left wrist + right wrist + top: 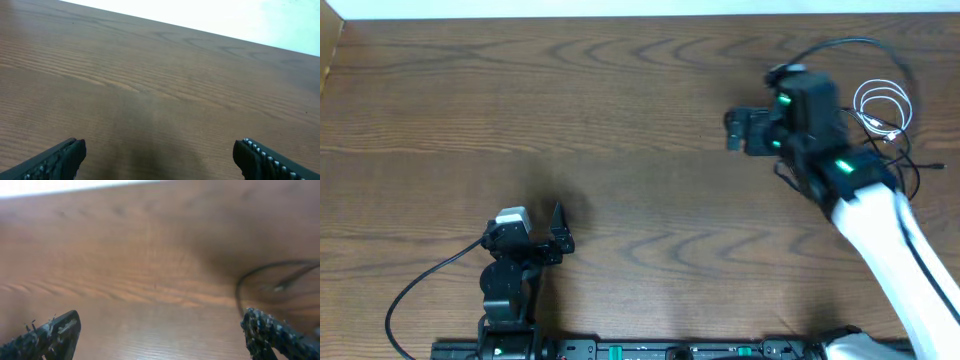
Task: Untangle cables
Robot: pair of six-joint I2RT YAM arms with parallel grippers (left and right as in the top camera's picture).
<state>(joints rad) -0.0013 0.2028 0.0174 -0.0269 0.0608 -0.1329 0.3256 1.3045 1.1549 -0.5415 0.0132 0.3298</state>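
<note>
White coiled cord (883,103) and thin black cords (238,291) lie bunched beside the right gripper (160,325); it and the left gripper (160,150) both gape empty. Pinching several strands at once could tighten the tangle.

From overhead we see even, fairly bright light on the table (620,120). The wood grain is sharp, with only a faint soft shadow beside the left arm (510,270), and a strip past the far edge is burnt out to white. In the left wrist view we find the grain crisp across the middle, a broad dim shadow low at centre, and the background again blown white. The right wrist view is the softest: we get smeared grain, a dark patch of shadow at upper right, and a black cable (239,287) reduced to a blurry arc.
</note>
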